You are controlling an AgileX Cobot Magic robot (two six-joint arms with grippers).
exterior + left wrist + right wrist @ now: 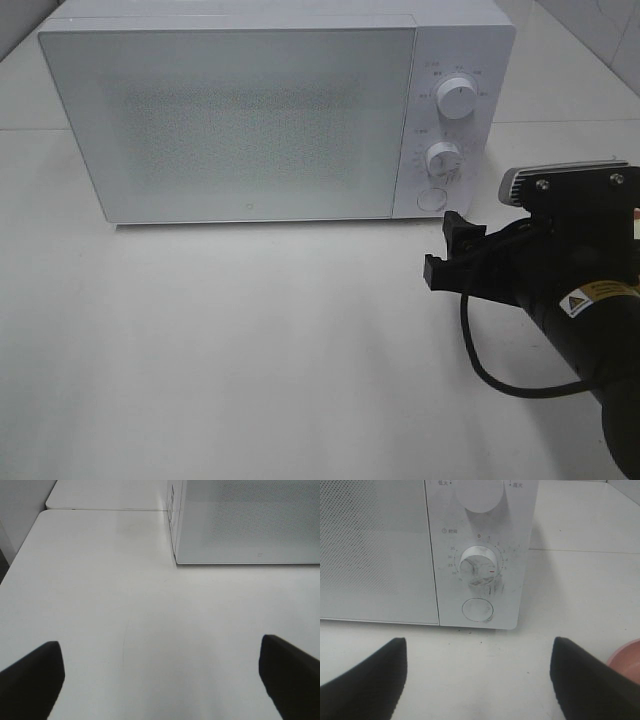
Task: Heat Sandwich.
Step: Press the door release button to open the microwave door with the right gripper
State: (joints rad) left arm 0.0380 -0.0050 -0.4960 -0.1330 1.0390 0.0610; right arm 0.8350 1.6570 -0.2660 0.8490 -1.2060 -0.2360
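While the right gripper [443,247] hangs with jaws spread and nothing between them, the white microwave [230,120] stands just ahead of its fingertips. The door [240,110] is shut and the inside is hidden behind its dotted screen. Straight ahead sit the timer knob [478,566] and the round button [478,609]. A pink plate [626,661] edges in close beside one finger, its contents out of view. The left gripper [160,680], spread wide, hovers over the white table [125,605]. Where the sandwich lies cannot be told.
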